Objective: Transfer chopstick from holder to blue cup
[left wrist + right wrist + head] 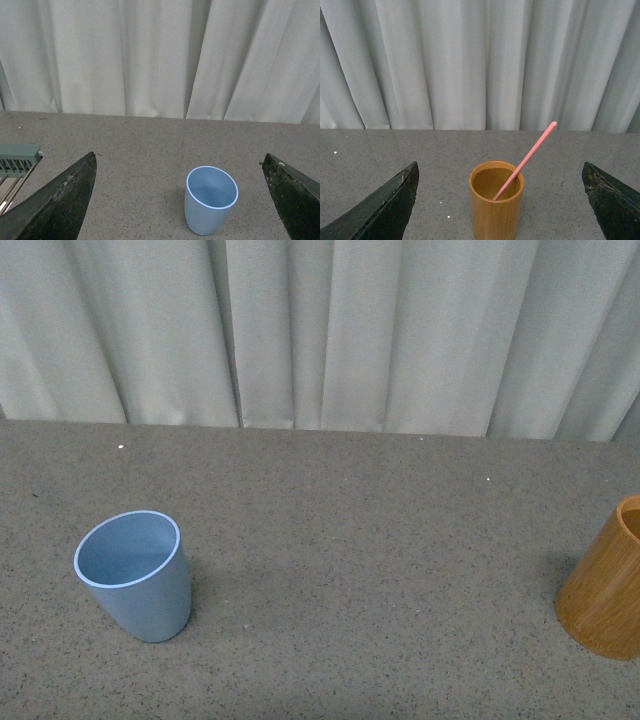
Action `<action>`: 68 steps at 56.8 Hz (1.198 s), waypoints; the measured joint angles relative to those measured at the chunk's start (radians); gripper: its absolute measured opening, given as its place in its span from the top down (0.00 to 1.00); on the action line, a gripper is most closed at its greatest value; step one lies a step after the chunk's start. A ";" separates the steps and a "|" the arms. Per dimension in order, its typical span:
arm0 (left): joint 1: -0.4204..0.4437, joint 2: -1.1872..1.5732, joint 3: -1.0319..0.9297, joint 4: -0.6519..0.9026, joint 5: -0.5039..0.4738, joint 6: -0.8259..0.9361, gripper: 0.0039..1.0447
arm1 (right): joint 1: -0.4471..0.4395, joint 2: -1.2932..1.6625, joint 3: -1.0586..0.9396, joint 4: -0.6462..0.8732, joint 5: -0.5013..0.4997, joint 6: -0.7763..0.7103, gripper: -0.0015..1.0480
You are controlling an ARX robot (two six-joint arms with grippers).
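Observation:
The blue cup [135, 574] stands upright and empty on the grey table at the front left; neither arm shows in the front view. The holder [607, 584] is cut off by the right edge there. In the left wrist view the blue cup [210, 199] stands ahead of my open left gripper [179, 165], a little nearer one finger than the other. The right wrist view has the holder [496, 200] between the wide-apart fingers of my open right gripper [500, 167]. One pink chopstick [529, 157] leans out of the holder, its rounded end up.
White pleated curtains [320, 330] hang behind the table's far edge. A grey-green slotted block [17, 155] with pale rods sits beside the left gripper in the left wrist view. Speckled grey table [360, 540] stretches between cup and holder.

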 joint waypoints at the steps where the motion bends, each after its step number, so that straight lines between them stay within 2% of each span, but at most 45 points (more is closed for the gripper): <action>1: 0.000 0.000 0.000 0.000 0.000 0.000 0.06 | 0.000 0.000 0.000 0.000 0.000 0.000 0.09; 68: 0.000 0.000 0.000 0.000 0.000 0.000 0.06 | 0.000 0.000 0.000 0.000 0.000 0.000 0.09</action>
